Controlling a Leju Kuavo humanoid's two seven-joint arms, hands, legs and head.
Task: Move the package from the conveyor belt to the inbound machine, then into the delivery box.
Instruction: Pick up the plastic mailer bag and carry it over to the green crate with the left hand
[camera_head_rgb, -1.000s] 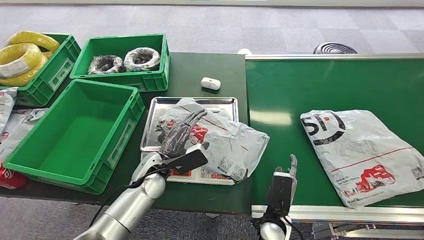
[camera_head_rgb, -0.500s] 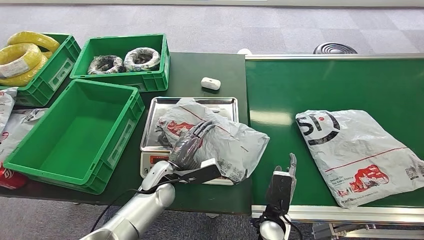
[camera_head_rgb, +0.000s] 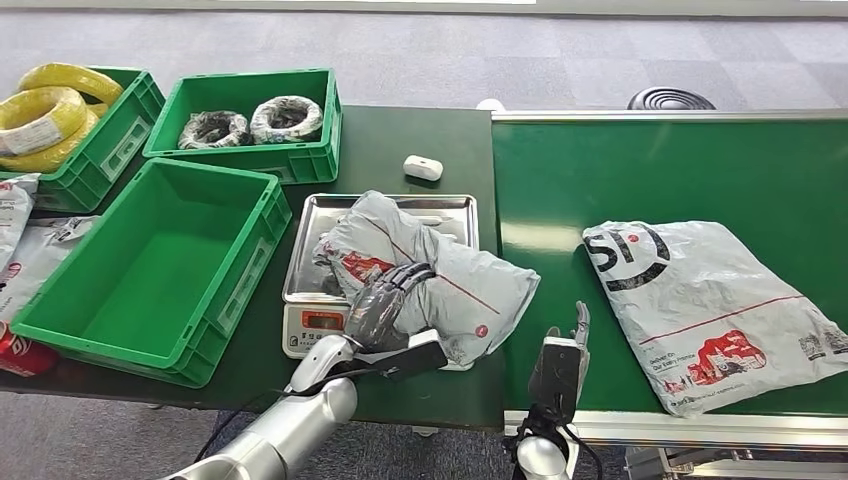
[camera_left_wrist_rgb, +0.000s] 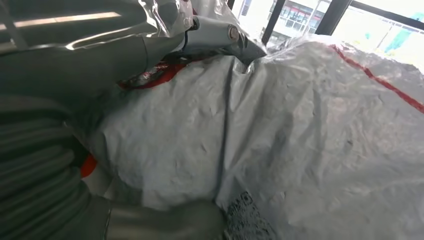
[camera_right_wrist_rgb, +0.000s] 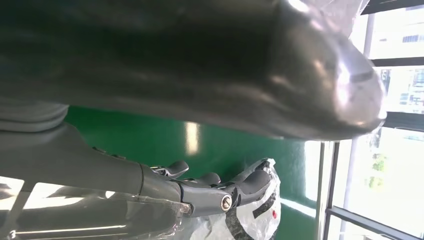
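Grey package (camera_head_rgb: 440, 275) on scale tray (camera_head_rgb: 305, 265), gripped by left robot hand (camera_head_rgb: 385, 305).

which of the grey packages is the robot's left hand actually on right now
The crumpled grey package on the scale tray; the left hand grips it. The other package lies flat on the conveyor, untouched.

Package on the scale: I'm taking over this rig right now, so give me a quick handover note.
Left hand: gripping the package, which lies on the scale.
Right hand: holding nothing, fingers straight, at the near edge of the conveyor.
Done: package off the conveyor and onto the scale.
Left: carry it into the empty green box beside the scale.
A second package waits on the conveyor.
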